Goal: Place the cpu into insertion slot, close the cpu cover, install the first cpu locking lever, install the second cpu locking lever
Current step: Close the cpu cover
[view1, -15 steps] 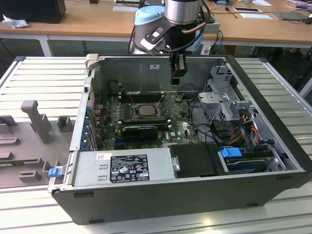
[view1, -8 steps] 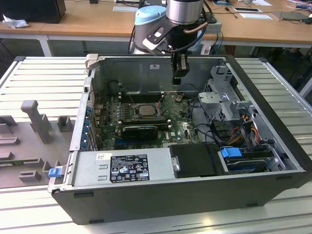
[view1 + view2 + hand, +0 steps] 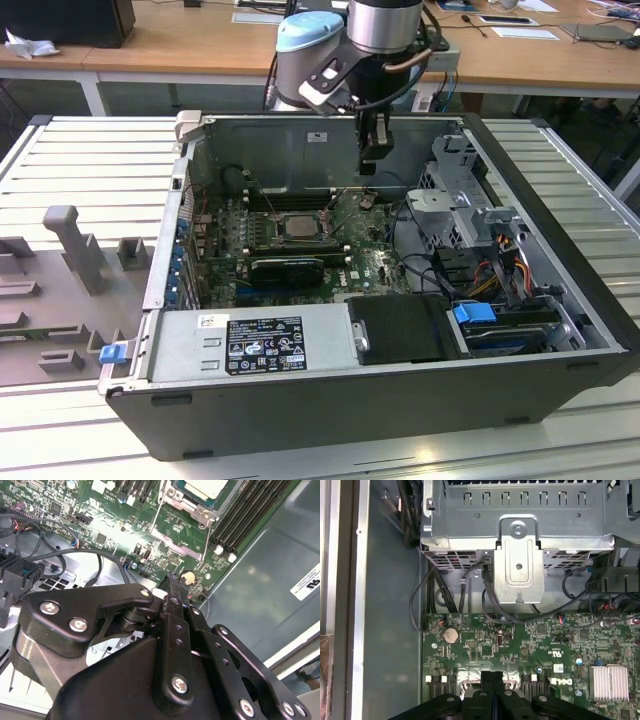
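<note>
While the cpu (image 3: 297, 224) lies seated in the insertion slot (image 3: 272, 230) toward the exterior view's left of the green board, the gripper (image 3: 368, 168) hangs to its right, fingers pressed together on nothing, above a round coin cell (image 3: 451, 635).

The case is open overhead above the motherboard (image 3: 372, 262) — the gripper (image 3: 367, 170) hangs there. On the exterior view's right, the drive cage (image 3: 455, 192) and black cables (image 3: 444, 591) crowd in; the memory slots border the insertion slot (image 3: 298, 224).
</note>
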Controlling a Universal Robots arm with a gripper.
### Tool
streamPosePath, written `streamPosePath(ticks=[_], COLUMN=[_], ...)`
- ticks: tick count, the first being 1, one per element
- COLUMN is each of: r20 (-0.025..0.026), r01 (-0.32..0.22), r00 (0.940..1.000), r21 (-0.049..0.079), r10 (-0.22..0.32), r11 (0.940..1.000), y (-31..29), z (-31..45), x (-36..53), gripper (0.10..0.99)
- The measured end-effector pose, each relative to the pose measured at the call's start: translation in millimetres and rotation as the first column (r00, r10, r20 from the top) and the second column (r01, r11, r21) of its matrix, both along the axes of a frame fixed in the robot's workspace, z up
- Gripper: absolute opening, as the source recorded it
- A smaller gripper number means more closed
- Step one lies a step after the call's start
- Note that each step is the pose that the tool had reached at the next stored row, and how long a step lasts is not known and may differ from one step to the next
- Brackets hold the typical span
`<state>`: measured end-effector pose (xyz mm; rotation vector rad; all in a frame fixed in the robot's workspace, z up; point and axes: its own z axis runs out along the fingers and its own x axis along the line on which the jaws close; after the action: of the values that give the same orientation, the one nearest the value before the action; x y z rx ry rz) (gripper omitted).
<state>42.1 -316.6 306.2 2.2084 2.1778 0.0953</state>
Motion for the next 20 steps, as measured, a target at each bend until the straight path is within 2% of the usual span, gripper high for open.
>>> streamPosePath(ticks=[4,13,16,20], r20=[-0.0001,0.0019,-0.0007,-0.0013], r01=[0.000,0.000,0.000,0.000], r00=[1.0000,1.0000,1.0000,1.0000], r21=[0.000,0.000,0.000,-0.001], r10=[0.000,0.000,0.000,0.000], r11=[1.0000,1.0000,1.0000,1.0000], y=[-0.4,-0.5,-0.5,-0.5], z=[-6.8,-13.8,-16.0,-26.4], x=[0.7,0.8,0.7,0.9], gripper=[0.106,0.106,0.106,0.106])
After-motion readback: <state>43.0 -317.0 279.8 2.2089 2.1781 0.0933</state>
